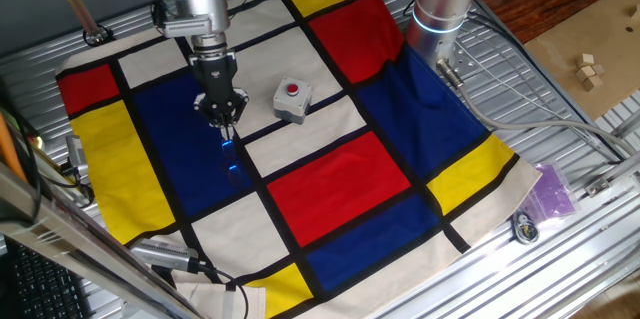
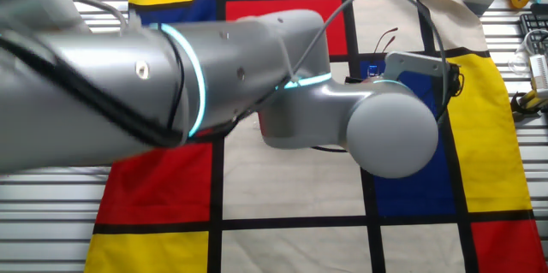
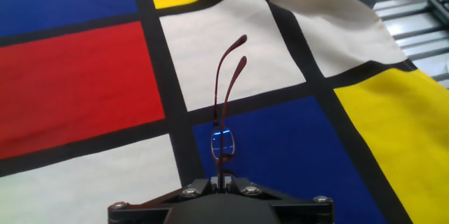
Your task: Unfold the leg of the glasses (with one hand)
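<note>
While tool [image 1: 223,111] pinches glasses [image 3: 224,122] above blue square, grey box [image 1: 292,100] just beside, cloth [image 1: 330,174] bare ahead.

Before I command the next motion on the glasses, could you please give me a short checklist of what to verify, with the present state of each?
1. Glasses located: ok. The glasses are pinched in the gripper, above the blue patch.
2. Gripper lined up: ok. The gripper hangs directly at the glasses.
3. Fingers open or shut: shut. They pinch the glasses.
4. The leg position: unfolded. Two legs point away side by side.
5. Grey button box out of the way: ok. It stands apart to the side.
6. Second fixed view usable: not ok. The arm blocks it.
</note>
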You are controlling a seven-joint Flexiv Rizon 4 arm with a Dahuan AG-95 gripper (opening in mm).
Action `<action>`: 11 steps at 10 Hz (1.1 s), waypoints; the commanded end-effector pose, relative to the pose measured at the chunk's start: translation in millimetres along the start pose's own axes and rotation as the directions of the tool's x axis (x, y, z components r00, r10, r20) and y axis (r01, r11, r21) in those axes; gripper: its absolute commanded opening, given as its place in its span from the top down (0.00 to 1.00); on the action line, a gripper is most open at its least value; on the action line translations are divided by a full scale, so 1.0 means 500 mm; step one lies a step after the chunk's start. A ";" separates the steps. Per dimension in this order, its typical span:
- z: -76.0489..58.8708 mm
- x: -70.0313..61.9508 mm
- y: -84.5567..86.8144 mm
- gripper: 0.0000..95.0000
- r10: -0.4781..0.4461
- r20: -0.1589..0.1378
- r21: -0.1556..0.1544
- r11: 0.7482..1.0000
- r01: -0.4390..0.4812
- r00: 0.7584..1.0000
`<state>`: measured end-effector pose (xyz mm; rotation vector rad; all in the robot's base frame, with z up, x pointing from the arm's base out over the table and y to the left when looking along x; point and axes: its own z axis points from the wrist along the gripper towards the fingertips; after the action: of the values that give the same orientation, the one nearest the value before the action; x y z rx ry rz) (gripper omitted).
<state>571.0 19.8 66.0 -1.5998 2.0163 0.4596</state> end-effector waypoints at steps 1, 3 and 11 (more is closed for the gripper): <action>0.001 0.001 0.001 1.00 -0.003 0.006 0.001 1.000 0.003 1.000; 0.001 0.001 0.001 1.00 -0.004 -0.002 0.000 1.000 0.004 1.000; 0.001 -0.004 -0.002 1.00 -0.008 0.002 -0.016 1.000 0.008 1.000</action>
<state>571.6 21.6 69.0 -1.5990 1.9976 0.4871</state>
